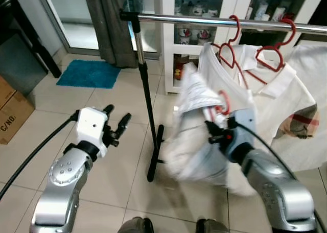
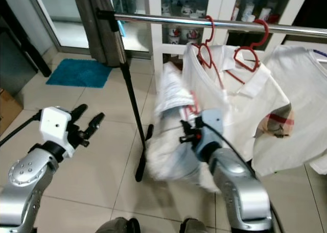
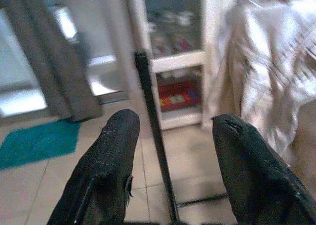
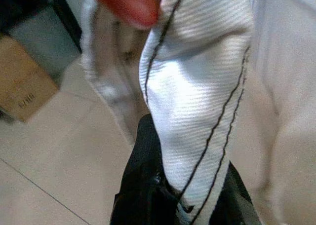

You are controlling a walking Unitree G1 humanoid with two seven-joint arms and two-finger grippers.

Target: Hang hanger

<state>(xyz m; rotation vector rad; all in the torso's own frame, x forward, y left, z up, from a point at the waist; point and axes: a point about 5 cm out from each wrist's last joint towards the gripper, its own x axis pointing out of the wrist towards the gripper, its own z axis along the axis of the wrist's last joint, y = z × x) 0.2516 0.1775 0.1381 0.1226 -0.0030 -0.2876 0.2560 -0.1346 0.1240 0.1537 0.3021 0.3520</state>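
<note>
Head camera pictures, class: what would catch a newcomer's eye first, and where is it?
First, the right gripper holding up a blurred white striped shirt on a red hanger, below the silver rail. Next, two red hangers already hooked on that rail carry white shirts. The left gripper waits open over the tiled floor, left of the rack's black pole.

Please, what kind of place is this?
Probably a room in a home used for drying laundry: a chrome clothes rail on a black stand carries white shirts on red plastic hangers, beside a white glass-door cabinet on a tiled floor.
</note>
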